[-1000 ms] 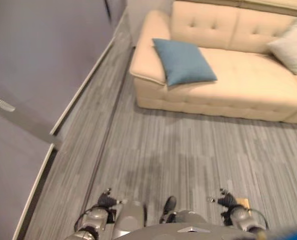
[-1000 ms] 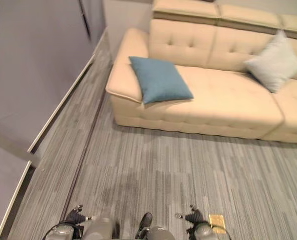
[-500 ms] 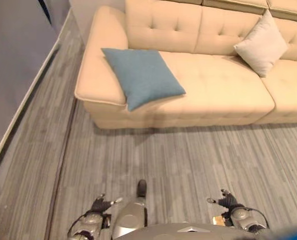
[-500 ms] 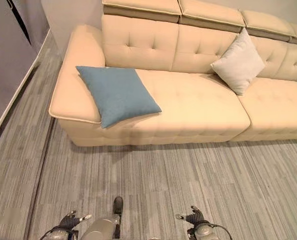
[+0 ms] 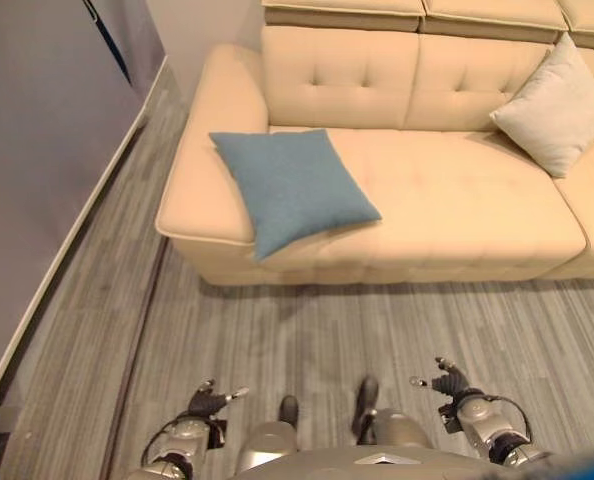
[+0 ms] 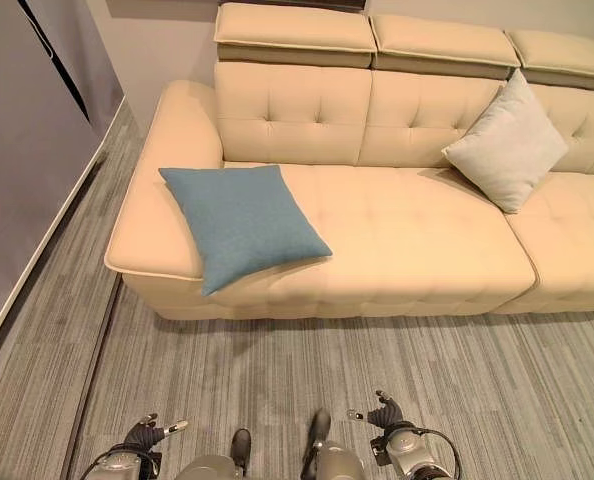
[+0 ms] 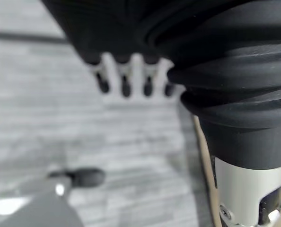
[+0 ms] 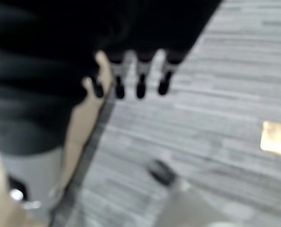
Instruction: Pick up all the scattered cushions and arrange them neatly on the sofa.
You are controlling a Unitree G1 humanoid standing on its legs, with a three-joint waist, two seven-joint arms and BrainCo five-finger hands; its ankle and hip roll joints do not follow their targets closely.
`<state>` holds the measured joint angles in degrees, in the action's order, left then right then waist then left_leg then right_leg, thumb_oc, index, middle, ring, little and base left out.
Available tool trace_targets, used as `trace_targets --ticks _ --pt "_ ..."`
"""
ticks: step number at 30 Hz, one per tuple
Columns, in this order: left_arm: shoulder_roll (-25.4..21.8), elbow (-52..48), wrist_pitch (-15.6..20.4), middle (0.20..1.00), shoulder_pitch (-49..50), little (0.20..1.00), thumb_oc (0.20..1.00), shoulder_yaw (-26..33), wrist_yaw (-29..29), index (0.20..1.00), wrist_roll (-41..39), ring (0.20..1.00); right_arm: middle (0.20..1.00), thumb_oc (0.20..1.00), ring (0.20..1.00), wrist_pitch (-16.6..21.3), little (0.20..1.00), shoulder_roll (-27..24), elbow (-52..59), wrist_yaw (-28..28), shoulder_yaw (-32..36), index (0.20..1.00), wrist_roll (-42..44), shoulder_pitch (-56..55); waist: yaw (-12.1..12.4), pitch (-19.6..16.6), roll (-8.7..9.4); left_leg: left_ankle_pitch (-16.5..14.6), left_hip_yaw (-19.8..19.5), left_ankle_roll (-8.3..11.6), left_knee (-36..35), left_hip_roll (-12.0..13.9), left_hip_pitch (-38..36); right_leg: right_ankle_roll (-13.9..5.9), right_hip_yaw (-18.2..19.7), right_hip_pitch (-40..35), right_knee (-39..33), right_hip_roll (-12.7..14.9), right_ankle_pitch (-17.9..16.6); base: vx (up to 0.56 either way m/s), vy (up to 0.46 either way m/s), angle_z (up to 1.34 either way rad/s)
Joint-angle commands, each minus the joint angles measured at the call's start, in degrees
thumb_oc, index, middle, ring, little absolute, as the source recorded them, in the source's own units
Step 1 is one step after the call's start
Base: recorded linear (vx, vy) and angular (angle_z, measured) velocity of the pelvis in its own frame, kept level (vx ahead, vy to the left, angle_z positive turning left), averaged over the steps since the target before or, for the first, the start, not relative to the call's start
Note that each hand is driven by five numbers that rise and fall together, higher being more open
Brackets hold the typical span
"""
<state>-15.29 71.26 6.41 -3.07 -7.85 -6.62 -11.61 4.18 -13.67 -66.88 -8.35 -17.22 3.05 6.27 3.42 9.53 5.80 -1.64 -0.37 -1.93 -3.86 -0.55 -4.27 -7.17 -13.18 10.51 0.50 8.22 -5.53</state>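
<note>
The blue cushion (image 6: 243, 224) lay flat on the sofa (image 6: 397, 250) seat against the left armrest; the pale cushion (image 6: 507, 143) leaned upright on the backrest (further right). The left hand (image 5: 209, 401) and right hand (image 5: 449, 383) hung low over the floor (image 6: 537, 370), fingers relaxed, holding nothing.

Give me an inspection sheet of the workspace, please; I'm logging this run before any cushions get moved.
Surface: beige tufted sofa, seat mostly bare; grey striped carpet floor.
Job's things: blue cushion lying flat at the sofa's left end by the armrest; pale grey cushion propped against the backrest further right.
Clutter: a small flat tan item on the floor near the right hand.
Hands: left hand and right hand low over the floor, fingers relaxed, holding nothing.
Cables: nothing to report.
Surroundings: grey wall with pale skirting on the left.
</note>
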Motion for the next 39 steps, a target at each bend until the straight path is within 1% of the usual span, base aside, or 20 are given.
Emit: trace_targets --ticks 1,4,5,6,7,8,10,11,14,20,23,25,27,29,30,32,34,35,37,39 --pt "0.05 1.74 0.76 1.0 -2.08 1.0 1.0 -0.97 -0.2 1.0 2.55 1.0 1.0 1.0 1.0 1.22 1.0 -3.09 1.0 -0.31 1.32 1.0 0.56 0.26 -0.03 -0.28 -0.27 -5.64 2.76 3.46 9.96 -2.55 3.25 -1.09 -1.95 -6.02 1.02 -2.86 5.02 0.13 -0.111 0.71" --pt "0.75 1.01 0.73 1.0 -2.89 1.0 1.0 -1.69 -0.12 1.0 2.48 1.0 1.0 1.0 1.0 1.61 1.0 -3.61 0.95 -0.4 1.53 1.0 1.81 0.4 -0.15 1.02 0.61 -4.2 7.22 5.38 21.35 0.43 9.51 0.35 -4.04 -9.17 -1.12 -2.21 5.45 0.03 -0.09 0.79" --pt "0.75 1.01 0.73 1.0 -2.91 1.0 1.0 -1.69 -0.12 1.0 2.47 1.0 1.0 1.0 1.0 1.61 1.0 -3.61 0.94 -0.4 1.54 1.0 1.82 0.42 -0.19 1.0 0.54 -4.36 7.16 5.4 21.7 0.52 9.75 0.38 -4.1 -9.14 -1.15 -2.29 5.42 0.03 -0.088 0.88" --pt "0.81 0.74 0.72 1.0 -3.27 1.0 1.0 -1.94 -0.26 1.0 2.07 1.0 1.0 1.0 1.0 1.6 1.0 -3.66 0.54 -0.5 1.56 1.0 2.57 0.47 0.05 1.23 0.95 -4.08 9.46 5.21 24.23 2.77 12.09 1.22 -5.3 -11.01 -2.62 -2.66 6.39 0.03 -0.059 0.89" --pt "0.82 0.74 0.72 1.0 -3.26 1.0 1.0 -1.95 -0.26 1.0 2.07 1.0 1.0 1.0 1.0 1.61 1.0 -3.68 0.54 -0.5 1.56 1.0 2.58 0.47 0.14 1.39 0.77 -4.42 9.46 5.26 24.67 3.0 12.07 1.25 -5.27 -11.23 -2.68 -2.87 6.39 0.13 -0.073 0.28" --pt "0.79 0.68 0.68 1.0 -3.33 1.0 1.0 -2.06 -0.29 1.0 1.71 1.0 1.0 1.0 1.0 1.51 1.0 -3.61 0.23 -0.53 1.39 1.0 2.77 0.41 0.43 1.28 0.67 -5.7 9.78 5.43 23.89 4.23 12.63 1.05 -5.84 -12.48 -3.16 -3.29 7.6 0.17 0.013 0.25" --pt "0.32 0.84 0.4 1.0 -3.26 1.0 1.0 -2.02 -0.17 1.0 1.6 1.0 1.0 1.0 1.0 1.52 1.0 -3.41 -0.07 -0.55 1.27 1.0 2.83 0.36 1.17 0.8 1.35 -2.12 10.05 5.01 16.13 5.19 14.14 1.08 -7.18 -13.18 -3.28 -3.38 8.13 0.18 0.041 0.4" --pt "0.32 0.84 0.4 1.0 -3.26 1.0 1.0 -2.02 -0.17 1.0 1.6 1.0 1.0 1.0 1.0 1.52 1.0 -3.41 -0.07 -0.55 1.27 1.0 2.83 0.36 1.16 0.8 1.37 -2.06 10.05 5.01 16.03 5.15 14.09 1.08 -7.18 -13.2 -3.28 -3.35 8.14 0.13 0.048 0.45" --pt "-0.4 1.21 0.33 1.0 -2.89 1.0 1.0 -1.59 -0.2 1.0 1.1 1.0 1.0 1.0 1.0 1.43 1.0 -3.16 0.26 -0.81 1.44 1.0 2.95 0.4 1.87 0.18 1.21 3.08 10.92 6.45 10.28 6.75 15.83 1.48 -7.45 -15.03 -3.07 -4.46 10.24 0.22 0.127 0.1" --pt "-1.59 1.79 -0.22 1.0 -1.67 1.0 1.0 -0.46 0.28 1.0 2.33 1.0 1.0 1.0 1.0 1.62 1.0 -1.86 1.06 -0.61 1.76 1.0 2.33 0.23 2.01 -1.6 1.89 0.24 10.74 4.61 9.44 4.05 11.56 -0.16 -6.53 -14.24 4.16 -2.12 10.86 0.21 0.22 -0.12" --pt "-3.01 0.9 -0.3 1.0 -2.01 1.0 1.0 0.1 0.02 1.0 1.87 1.0 1.0 1.0 1.0 1.52 1.0 -1.55 2.73 -0.6 1.45 1.0 1.84 1.52 1.57 -0.64 0.64 -1.56 11.68 2.58 9.17 3.76 8.76 -2.4 -6.17 -8.4 18.04 0.4 8.68 0.14 0.263 -0.22" --pt "-3.22 0.69 -0.07 1.0 -1.94 1.0 1.0 0.23 -0.02 1.0 1.67 1.0 1.0 1.0 1.0 1.56 1.0 -1.57 2.98 -0.52 1.42 1.0 1.78 1.85 1.23 -0.25 -0.13 -2.22 11.77 1.86 8.51 3.1 7.13 -2.67 -5.65 -6.06 21.36 0.25 7.9 0.11 0.147 -0.28" --pt "-3.19 0.55 0.0 1.0 -1.87 1.0 1.0 0.23 -0.05 1.0 1.51 1.0 1.0 1.0 1.0 1.51 1.0 -1.62 3.04 -0.51 1.38 1.0 1.73 1.86 0.99 -0.12 -0.47 -2.46 11.63 1.65 7.96 2.71 6.03 -2.35 -5.68 -5.16 21.34 0.16 7.88 0.15 0.089 -0.18" --pt "-2.84 0.57 0.05 1.0 -1.94 1.0 1.0 0.08 -0.04 1.0 1.47 1.0 1.0 1.0 1.0 1.09 1.0 -2.15 2.83 -0.52 1.19 1.0 1.13 1.97 0.4 0.01 -1.31 -3.2 11.02 1.47 5.87 1.69 3.75 -1.47 -6.51 -3.57 13.87 0.4 7.73 0.24 0.062 -0.13" --pt "-2.83 0.57 0.05 1.0 -1.94 1.0 1.0 0.09 -0.05 1.0 1.47 1.0 1.0 1.0 1.0 1.09 1.0 -2.16 2.83 -0.52 1.19 1.0 1.13 1.97 0.39 0.04 -1.33 -3.2 11.01 1.47 5.86 1.71 3.71 -1.46 -6.53 -3.63 13.82 0.37 7.71 0.13 0.0 0.03" --pt "-2.09 1.28 0.32 1.0 -2.23 1.0 1.0 -0.05 -0.11 1.0 1.6 1.0 1.0 1.0 1.0 0.62 1.0 -2.63 2.4 -0.46 1.27 1.0 0.56 2.36 -0.52 0.54 -1.74 -3.92 9.8 1.94 5.18 1.04 2.04 -2.65 -5.48 -0.99 4.57 1.51 3.96 0.25 -0.031 -0.04" --pt "-1.97 1.48 0.34 1.0 -2.38 1.0 1.0 -0.03 -0.23 1.0 1.77 1.0 1.0 1.0 1.0 0.57 1.0 -2.85 2.43 -0.3 1.34 1.0 0.46 2.27 -0.96 0.7 -1.86 -4.26 9.36 2.07 5.4 0.88 1.73 -2.9 -4.71 -0.51 3.25 1.74 3.22 0.23 -0.039 0.16" --pt "-1.52 1.81 0.56 1.0 -2.5 1.0 1.0 -0.04 -0.21 1.0 1.92 1.0 1.0 1.0 1.0 0.5 1.0 -2.75 2.06 -0.17 1.47 1.0 0.68 1.79 -1.41 0.68 -1.02 -5.66 8.52 2.1 6.53 -0.15 1.41 -3.18 -2.81 -1.35 1.84 1.75 2.1 0.15 -0.037 0.15" --pt "-1.28 1.77 0.66 1.0 -2.69 1.0 1.0 -0.22 -0.13 1.0 1.96 1.0 1.0 1.0 1.0 0.67 1.0 -2.87 1.97 -0.26 1.54 1.0 0.87 1.54 -1.57 0.43 -0.7 -6.35 7.85 2.33 7.03 -0.34 1.09 -3.21 -2.53 -1.89 1.6 1.49 1.87 0.26 -0.091 0.37" --pt "-0.77 1.92 0.69 1.0 -2.76 1.0 1.0 -0.72 0.16 1.0 2.37 1.0 1.0 1.0 1.0 1.08 1.0 -3.1 1.91 0.09 2.19 1.0 1.73 0.56 -2.45 -0.68 0.14 -8.21 7.28 4.03 9.96 0.14 1.19 -2.46 -3.3 -3.43 1.35 1.13 2.32 0.35 -0.184 0.74"
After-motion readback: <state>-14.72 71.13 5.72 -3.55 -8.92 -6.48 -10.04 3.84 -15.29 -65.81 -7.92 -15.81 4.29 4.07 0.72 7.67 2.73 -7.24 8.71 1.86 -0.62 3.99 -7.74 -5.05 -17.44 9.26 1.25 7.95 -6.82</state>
